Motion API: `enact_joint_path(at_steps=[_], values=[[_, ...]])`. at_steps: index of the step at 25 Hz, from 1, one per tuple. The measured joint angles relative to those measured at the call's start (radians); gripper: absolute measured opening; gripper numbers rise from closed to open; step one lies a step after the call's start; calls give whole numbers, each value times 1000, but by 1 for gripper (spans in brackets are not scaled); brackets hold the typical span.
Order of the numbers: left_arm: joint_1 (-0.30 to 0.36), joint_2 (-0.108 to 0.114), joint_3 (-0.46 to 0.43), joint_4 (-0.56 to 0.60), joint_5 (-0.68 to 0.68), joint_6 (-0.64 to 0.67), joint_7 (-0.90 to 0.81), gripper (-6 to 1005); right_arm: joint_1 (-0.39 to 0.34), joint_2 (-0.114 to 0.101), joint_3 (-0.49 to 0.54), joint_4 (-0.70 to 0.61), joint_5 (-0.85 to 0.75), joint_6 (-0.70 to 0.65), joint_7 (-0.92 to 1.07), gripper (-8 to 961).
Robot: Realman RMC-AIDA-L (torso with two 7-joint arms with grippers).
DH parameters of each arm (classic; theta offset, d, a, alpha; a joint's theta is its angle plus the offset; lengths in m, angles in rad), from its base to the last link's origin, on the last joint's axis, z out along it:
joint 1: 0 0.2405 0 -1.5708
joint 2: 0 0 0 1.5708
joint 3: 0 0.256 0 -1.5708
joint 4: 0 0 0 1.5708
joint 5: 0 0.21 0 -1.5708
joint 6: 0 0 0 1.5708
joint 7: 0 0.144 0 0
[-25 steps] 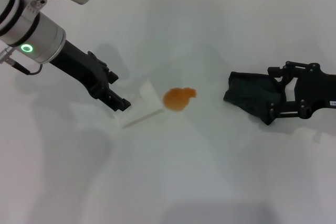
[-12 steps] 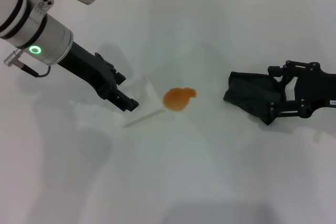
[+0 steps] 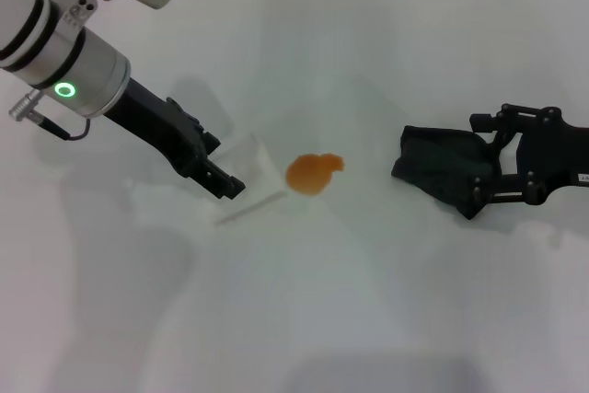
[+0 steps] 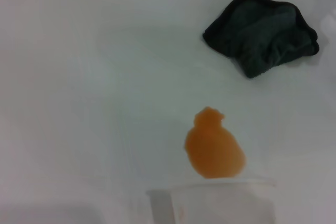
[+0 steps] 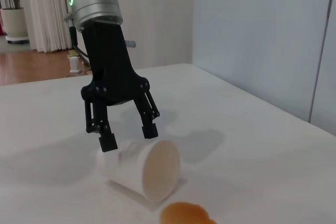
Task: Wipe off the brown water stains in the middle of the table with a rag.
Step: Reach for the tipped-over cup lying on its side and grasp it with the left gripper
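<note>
The brown water stains form one orange blotch in the middle of the white table; the blotch also shows in the left wrist view and at the edge of the right wrist view. To the right of it lies the dark rag, bunched up. My right gripper is open, its fingers hovering above the rag's right end. My left gripper is open and hangs low over a tipped cup, both fingertips above it.
A translucent white cup lies on its side just left of the stain, its mouth facing the blotch; its rim shows in the left wrist view. A wall runs along the table's far edge.
My left gripper has slid right and closer to the cup, now hovering above it. The right gripper, the rag and the stain have not moved.
</note>
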Motion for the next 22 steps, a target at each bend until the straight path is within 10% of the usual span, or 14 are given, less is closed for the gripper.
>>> enact_joint_path(at_steps=[22], values=[[30,-1,0,56,3,-62,1,888,-2,0,-1,6,3,-1,0,852]])
